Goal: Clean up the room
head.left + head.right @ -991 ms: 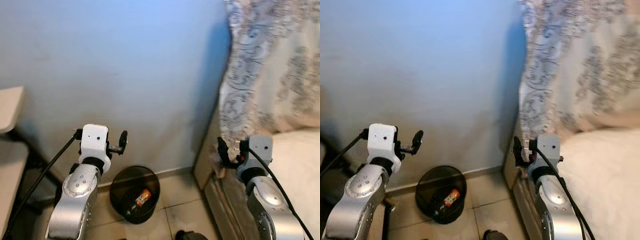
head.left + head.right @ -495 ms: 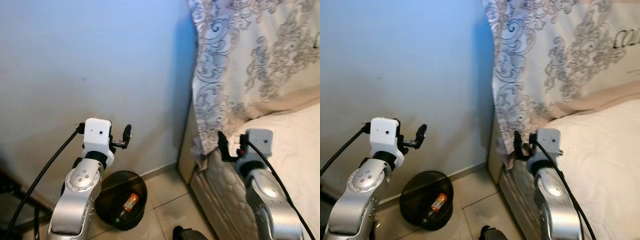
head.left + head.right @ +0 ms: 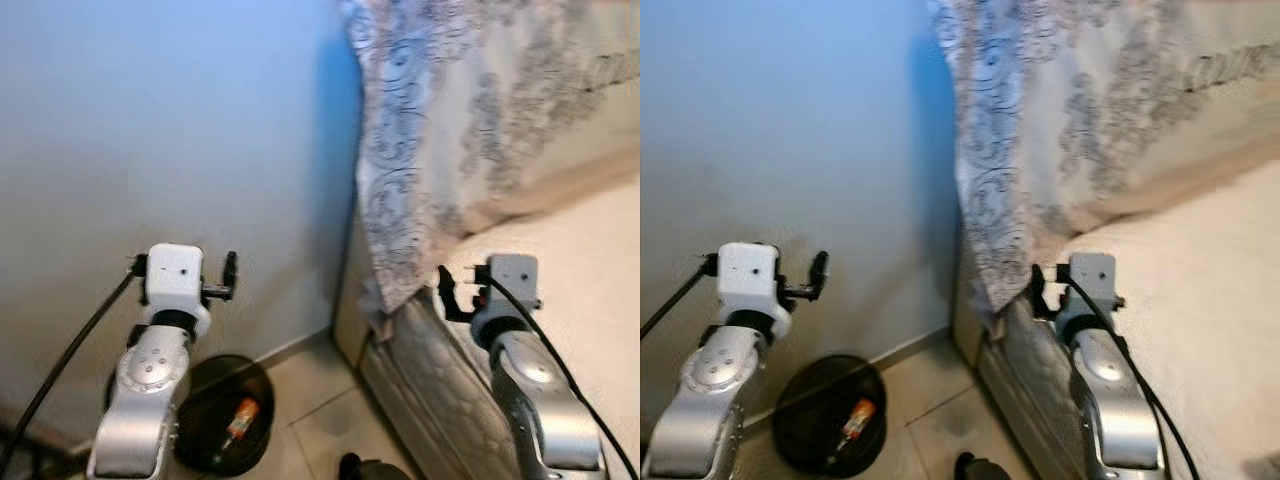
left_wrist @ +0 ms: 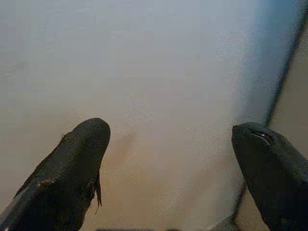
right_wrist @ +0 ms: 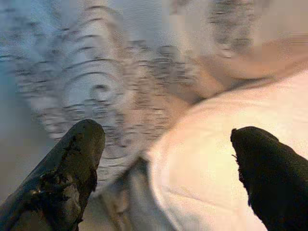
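1. Two pincers are raised, both empty. The left pincer point(image 4: 168, 159) faces the pale blue wall point(image 3: 170, 120), fingers spread wide.
2. Black waste bin point(image 3: 200, 440) stands on the tiled floor point(image 3: 320, 420) by the wall, below the left arm; an orange-labelled item point(image 3: 238, 418) lies inside.
3. Patterned curtain point(image 3: 450, 110) hangs over the bed point(image 3: 590, 250) corner.
4. Right pincer point(image 5: 166, 163), fingers spread, is aimed at the mattress edge and curtain.
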Available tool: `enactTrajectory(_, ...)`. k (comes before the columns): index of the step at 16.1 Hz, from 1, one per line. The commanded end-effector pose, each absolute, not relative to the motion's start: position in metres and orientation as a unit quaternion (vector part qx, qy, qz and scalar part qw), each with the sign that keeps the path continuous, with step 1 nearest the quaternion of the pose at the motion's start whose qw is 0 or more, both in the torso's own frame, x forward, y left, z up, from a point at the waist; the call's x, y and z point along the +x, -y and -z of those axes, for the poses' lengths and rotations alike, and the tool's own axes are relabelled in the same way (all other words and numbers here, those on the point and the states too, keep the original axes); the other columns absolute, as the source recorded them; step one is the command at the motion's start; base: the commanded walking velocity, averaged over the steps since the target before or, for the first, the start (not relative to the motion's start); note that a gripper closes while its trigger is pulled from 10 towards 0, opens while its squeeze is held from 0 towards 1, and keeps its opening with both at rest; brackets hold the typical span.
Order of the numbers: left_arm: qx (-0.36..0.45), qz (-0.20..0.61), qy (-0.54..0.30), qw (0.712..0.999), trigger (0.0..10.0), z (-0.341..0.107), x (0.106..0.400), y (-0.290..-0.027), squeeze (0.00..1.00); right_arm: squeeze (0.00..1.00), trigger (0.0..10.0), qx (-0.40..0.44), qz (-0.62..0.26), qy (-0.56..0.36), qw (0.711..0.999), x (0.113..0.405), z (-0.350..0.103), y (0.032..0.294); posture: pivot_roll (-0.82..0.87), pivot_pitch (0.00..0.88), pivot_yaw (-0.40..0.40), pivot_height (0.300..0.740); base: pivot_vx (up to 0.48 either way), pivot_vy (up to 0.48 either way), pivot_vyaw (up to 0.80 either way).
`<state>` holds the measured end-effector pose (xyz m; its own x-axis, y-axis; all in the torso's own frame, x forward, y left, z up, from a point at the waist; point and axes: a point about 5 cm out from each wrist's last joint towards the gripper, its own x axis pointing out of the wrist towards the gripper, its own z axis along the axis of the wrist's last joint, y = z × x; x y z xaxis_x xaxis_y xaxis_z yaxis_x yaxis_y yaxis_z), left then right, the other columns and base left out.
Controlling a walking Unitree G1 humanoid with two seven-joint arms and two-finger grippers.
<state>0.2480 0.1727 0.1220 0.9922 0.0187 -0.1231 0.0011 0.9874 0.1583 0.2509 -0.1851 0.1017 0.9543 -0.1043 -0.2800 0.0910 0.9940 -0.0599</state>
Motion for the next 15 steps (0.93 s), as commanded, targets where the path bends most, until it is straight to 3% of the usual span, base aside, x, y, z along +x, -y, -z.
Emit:
enactTrajectory(1, 0.086, -0.006, -0.066, 0.994, 10.0, -0.1198, 0.2469, -0.1725, 0.0, 0.0, 10.0, -0.021, 0.053, -0.148, 0.987, 0.2497, -0.1019, 0.1868, 0.07, 0.0, -0.019, 0.74, 0.0, 0.0, -0.74)
enactTrajectory(12, 0.089, 0.023, -0.052, 0.994, 10.0, -0.1242, 0.2493, -0.1702, 0.0, 0.0, 10.0, -0.01, 0.057, -0.147, 0.987, 0.2451, -0.1031, 0.1801, 0.06, 0.0, 0.013, 0.74, 0.0, 0.0, -0.74)
enactTrajectory(15, 0.09, 0.025, -0.049, 0.994, 10.0, -0.1249, 0.2506, -0.1685, 0.0, 0.0, 10.0, -0.01, 0.063, -0.148, 0.987, 0.2448, -0.1031, 0.1804, 0.06, 0.0, 0.013, 0.74, 0.0, -0.335, -0.7)
